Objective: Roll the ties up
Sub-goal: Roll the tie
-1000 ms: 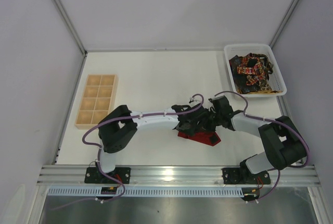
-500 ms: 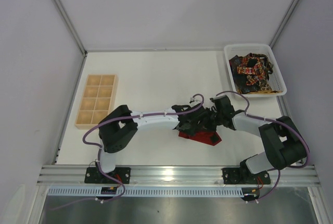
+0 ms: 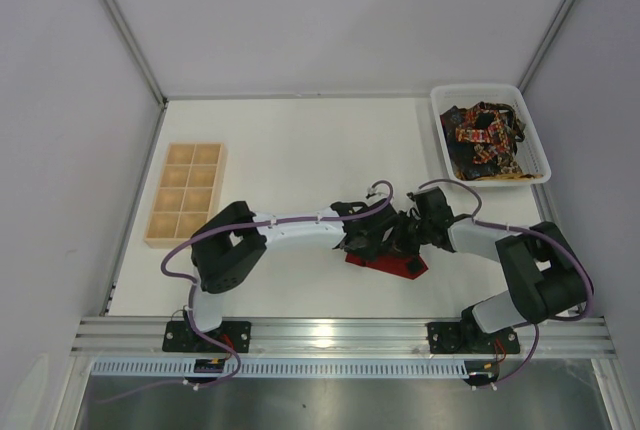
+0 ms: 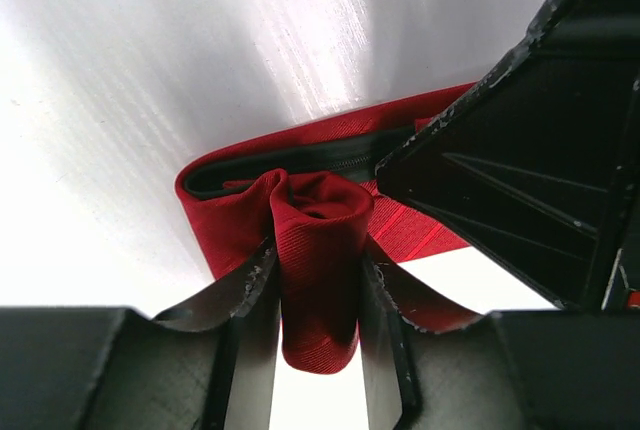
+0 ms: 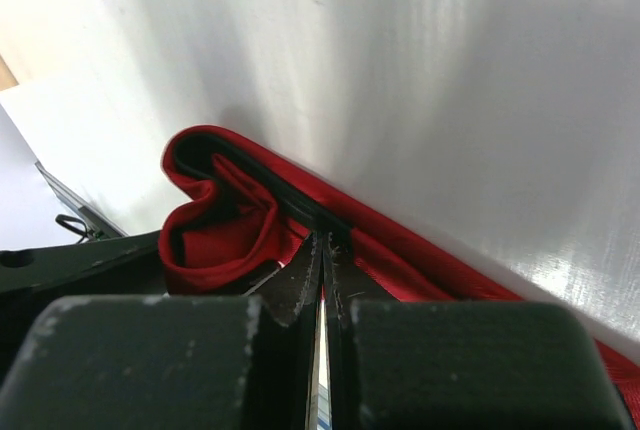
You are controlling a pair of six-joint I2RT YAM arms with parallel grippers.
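Note:
A plain red tie (image 3: 388, 263) lies on the white table in front of the arms, with both grippers over it. In the left wrist view, part of it is wound into a small upright roll (image 4: 318, 240). My left gripper (image 4: 318, 260) is partly open around that roll, one finger on each side. The flat part (image 4: 425, 238) runs off to the right under the other arm. My right gripper (image 5: 322, 242) is shut, its tips pressed against the dark inner edge of the red tie (image 5: 215, 240) beside the roll. I cannot tell whether fabric is pinched between them.
A white basket (image 3: 437, 140) at the back right holds several dark patterned ties (image 3: 485, 138). A wooden tray (image 3: 188, 193) with several compartments sits at the left. White walls close in the table on three sides.
The right wrist has shifted slightly right and toward the near edge. The red tie has slid slightly right under the grippers. The left arm has barely moved.

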